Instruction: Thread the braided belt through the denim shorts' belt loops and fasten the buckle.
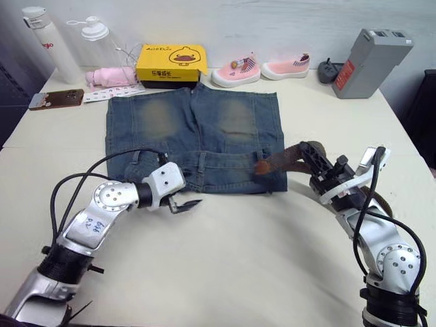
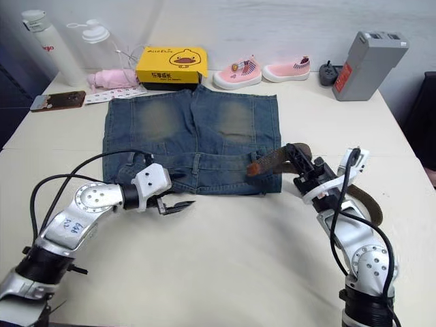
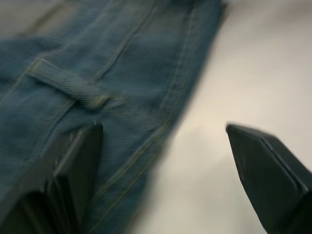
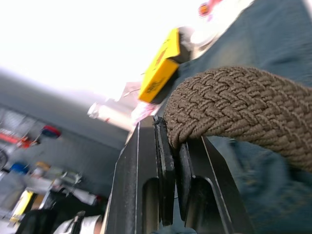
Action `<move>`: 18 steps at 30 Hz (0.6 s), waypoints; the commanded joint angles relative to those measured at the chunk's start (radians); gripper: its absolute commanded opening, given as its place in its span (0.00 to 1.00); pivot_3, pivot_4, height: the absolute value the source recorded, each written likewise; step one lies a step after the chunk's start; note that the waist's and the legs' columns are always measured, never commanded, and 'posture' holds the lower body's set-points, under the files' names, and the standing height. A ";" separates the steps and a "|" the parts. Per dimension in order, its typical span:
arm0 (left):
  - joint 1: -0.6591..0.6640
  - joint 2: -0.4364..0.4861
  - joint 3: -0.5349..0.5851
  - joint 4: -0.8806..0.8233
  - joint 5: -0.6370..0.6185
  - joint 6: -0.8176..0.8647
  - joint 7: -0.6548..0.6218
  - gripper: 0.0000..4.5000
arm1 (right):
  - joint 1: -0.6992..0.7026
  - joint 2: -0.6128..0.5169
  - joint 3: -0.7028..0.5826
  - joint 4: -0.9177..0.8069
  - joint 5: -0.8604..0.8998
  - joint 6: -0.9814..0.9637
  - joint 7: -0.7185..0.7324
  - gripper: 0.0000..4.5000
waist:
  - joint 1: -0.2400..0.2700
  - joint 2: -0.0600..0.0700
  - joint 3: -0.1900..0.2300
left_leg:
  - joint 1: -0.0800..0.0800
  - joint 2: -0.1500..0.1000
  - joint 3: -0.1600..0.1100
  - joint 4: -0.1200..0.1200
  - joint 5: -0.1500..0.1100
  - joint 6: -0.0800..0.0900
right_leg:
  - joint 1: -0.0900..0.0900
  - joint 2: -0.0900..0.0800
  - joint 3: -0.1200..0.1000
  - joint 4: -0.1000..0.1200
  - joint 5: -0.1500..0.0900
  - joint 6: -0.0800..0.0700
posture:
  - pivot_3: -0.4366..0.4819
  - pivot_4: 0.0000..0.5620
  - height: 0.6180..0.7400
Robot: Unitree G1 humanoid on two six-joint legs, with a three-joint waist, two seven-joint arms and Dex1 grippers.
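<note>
The right claw (image 1: 308,158) is squeezed tight on the braided belt (image 4: 234,105), and the belt's tip lies on the waist edge of the denim shorts (image 1: 194,129), just past its fingers. The left claw (image 1: 185,204) is wide open with nothing in it, right beside that edge, near a belt loop (image 3: 68,85). This looks like the threading step. Next, the tip likely needs to slide under a loop.

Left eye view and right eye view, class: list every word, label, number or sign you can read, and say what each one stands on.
Yellow box: print above and below the duck picture, too small to read.
White bottle: red lettering, too blurred to read.
Left arm: handwritten marks on a white sticker, not legible.
Grey battery pack: red label, unreadable.
</note>
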 commanded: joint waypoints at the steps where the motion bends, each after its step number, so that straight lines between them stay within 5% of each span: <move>1: -0.007 0.022 -0.050 0.114 0.185 -0.173 0.013 0.98 | 0.011 0.013 -0.031 -0.054 0.030 -0.030 -0.024 0.00 | -0.002 0.000 0.000 | 0.000 0.000 0.000 0.000 0.000 0.000 | 0.000 0.000 0.000 0.000 0.000 0.000 | 0.48 0.27 0.42; 4: -0.005 0.011 -0.066 0.186 0.282 -0.246 0.054 0.98 | 0.016 0.016 -0.039 -0.085 0.050 -0.044 -0.050 0.00 | 0.000 0.000 0.000 | 0.002 0.002 0.000 0.000 0.000 0.001 | 0.000 -0.001 0.000 0.001 0.000 0.000 | 0.48 0.27 0.42; 9: 0.033 -0.011 -0.047 0.209 0.315 -0.314 0.067 0.58 | 0.023 0.008 -0.040 -0.135 0.070 -0.065 -0.097 0.00 | 0.000 0.001 -0.001 | 0.004 0.006 0.000 0.001 0.000 0.001 | 0.000 -0.002 0.001 0.007 0.000 0.000 | 0.48 0.27 0.42; 13: 0.074 -0.013 -0.029 0.190 0.342 -0.301 0.080 0.15 | 0.015 0.003 -0.029 -0.161 0.079 -0.077 -0.134 0.00 | -0.003 0.002 -0.001 | 0.005 0.007 0.000 0.001 0.001 0.000 | -0.001 -0.001 0.001 0.010 0.000 -0.001 | 0.48 0.27 0.42; 18: 0.092 -0.017 -0.020 0.192 0.390 -0.324 0.117 0.15 | -0.014 -0.007 -0.005 -0.162 0.078 -0.075 -0.148 0.00 | -0.005 0.002 -0.001 | 0.005 0.008 0.000 0.001 0.001 0.000 | -0.002 -0.001 0.001 0.010 0.000 -0.002 | 0.48 0.27 0.42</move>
